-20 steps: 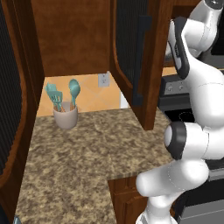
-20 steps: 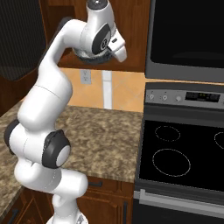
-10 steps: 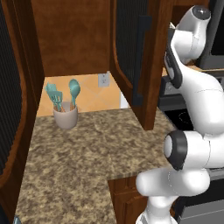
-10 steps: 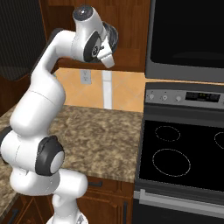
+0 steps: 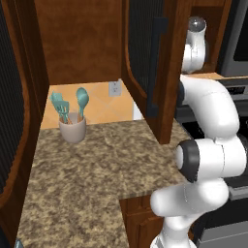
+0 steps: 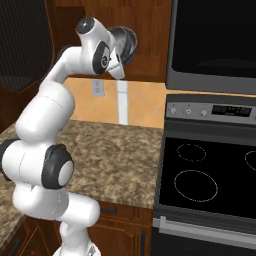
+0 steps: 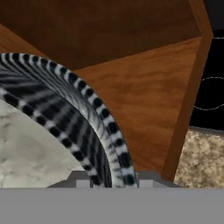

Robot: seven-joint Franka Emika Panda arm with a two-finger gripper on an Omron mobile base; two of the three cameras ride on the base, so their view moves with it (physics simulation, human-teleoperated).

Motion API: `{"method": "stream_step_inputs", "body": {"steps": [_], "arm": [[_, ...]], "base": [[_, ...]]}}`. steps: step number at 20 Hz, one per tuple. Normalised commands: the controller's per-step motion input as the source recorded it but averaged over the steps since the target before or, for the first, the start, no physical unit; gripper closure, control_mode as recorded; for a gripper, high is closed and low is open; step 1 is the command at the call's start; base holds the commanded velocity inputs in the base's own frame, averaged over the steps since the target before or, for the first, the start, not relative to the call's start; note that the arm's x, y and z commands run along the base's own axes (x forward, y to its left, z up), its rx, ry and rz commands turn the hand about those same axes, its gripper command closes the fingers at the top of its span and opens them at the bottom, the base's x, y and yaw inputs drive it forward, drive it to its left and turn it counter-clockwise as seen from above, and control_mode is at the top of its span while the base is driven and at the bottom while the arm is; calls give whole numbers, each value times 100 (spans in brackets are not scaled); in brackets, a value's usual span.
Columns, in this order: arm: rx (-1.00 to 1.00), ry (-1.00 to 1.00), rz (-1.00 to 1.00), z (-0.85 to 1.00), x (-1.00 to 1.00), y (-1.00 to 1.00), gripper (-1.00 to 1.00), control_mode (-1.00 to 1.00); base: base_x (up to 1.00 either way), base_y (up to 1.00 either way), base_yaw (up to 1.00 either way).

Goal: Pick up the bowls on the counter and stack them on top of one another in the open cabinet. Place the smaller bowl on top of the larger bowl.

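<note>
- The gripper [image 7: 111, 177] pinches the rim of a bowl [image 7: 65, 113]: in the hand view the rim runs down between the 2 finger tips, striped dark and light, with the pale speckled inside to its left.
- I cannot tell whether this is the wider or the narrower bowl.
- In the right base view the bowl [image 6: 126, 44] is held high at the end of the raised arm, tilted on edge, its dark outside facing the camera, in front of the reddish-brown cabinet [image 6: 145, 30] wood.
- Beyond the rim in the hand view lie brown wooden panels of the cabinet [image 7: 144, 87]; to the right, past a wooden edge, a patch of the table [image 7: 203, 159] and the black stovetop [image 7: 210, 92] show below.
- The table [image 5: 97, 164], speckled brown and beige granite, spreads ahead of the base in the left base view.
- Near its far left stands 1 beige cup [image 5: 72, 128]; in it are teal utensils [image 5: 81, 99], upright, among them a spoon and a slotted turner.
- The cabinet door [image 5: 150, 63] with its dark ribbed panel and dark bar handle [image 5: 154, 68] stands open above the table's right edge.
- The stovetop [image 6: 210, 170] sits right of the table, with a dark oven panel [image 6: 215, 40] above it.
- On the orange wall behind is 1 white outlet [image 6: 98, 88].
</note>
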Motion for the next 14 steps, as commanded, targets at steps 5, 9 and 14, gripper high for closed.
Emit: {"method": "stream_step_inputs", "body": {"steps": [5, 9, 14], "arm": [[3, 0, -10, 0, 74, 1, 100, -100], [0, 1, 0, -1, 15, 0, -100, -100], [0, -5, 0, 1, -20, 0, -100, -100]], "base": [[0, 0, 0], [0, 0, 0], [0, 0, 0]]}}
